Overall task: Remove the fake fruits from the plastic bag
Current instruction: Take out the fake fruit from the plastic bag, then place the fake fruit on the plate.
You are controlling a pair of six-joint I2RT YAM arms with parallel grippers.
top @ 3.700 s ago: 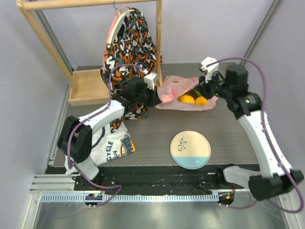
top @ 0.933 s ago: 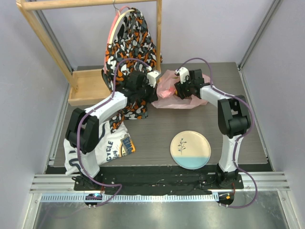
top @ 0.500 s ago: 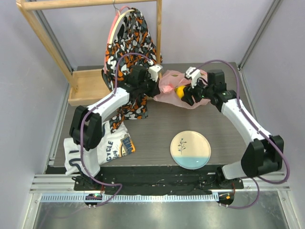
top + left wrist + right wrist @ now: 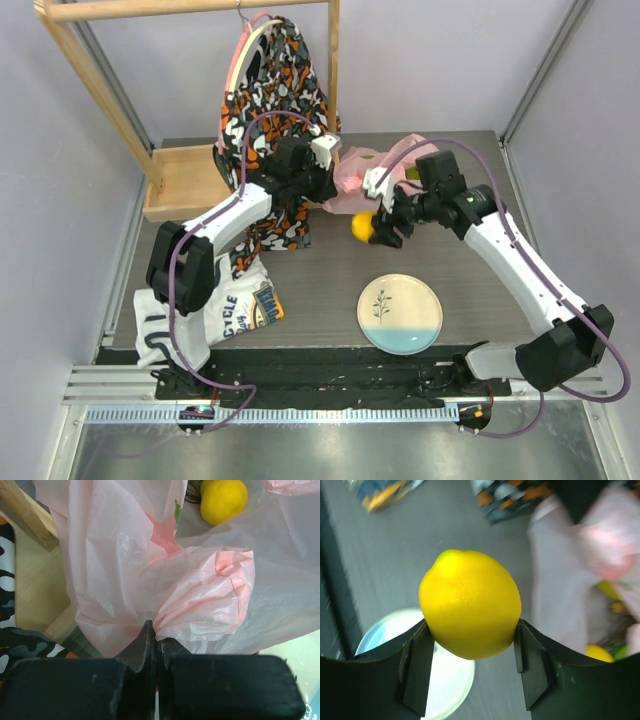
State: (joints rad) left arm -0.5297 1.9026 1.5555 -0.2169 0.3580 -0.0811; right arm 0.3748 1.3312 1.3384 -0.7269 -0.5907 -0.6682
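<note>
Lemon (image 4: 470, 602) in right hand (image 4: 470, 635) — outside bag (image 4: 125, 580)

A round cream-and-blue ceramic plate (image 4: 400, 313) sits near the front of the dark grey counter (image 4: 320, 270). An orange-black-white patterned garment (image 4: 275, 80) hangs from a pale wooden rack (image 4: 150, 9). A crumpled white printed T-shirt (image 4: 235, 300) lies front left.

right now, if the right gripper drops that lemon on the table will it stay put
Likely not: the lemon is rounded and smooth, so it would probably roll. It looks rigid too, showing no dent where it sits in the right gripper.
</note>
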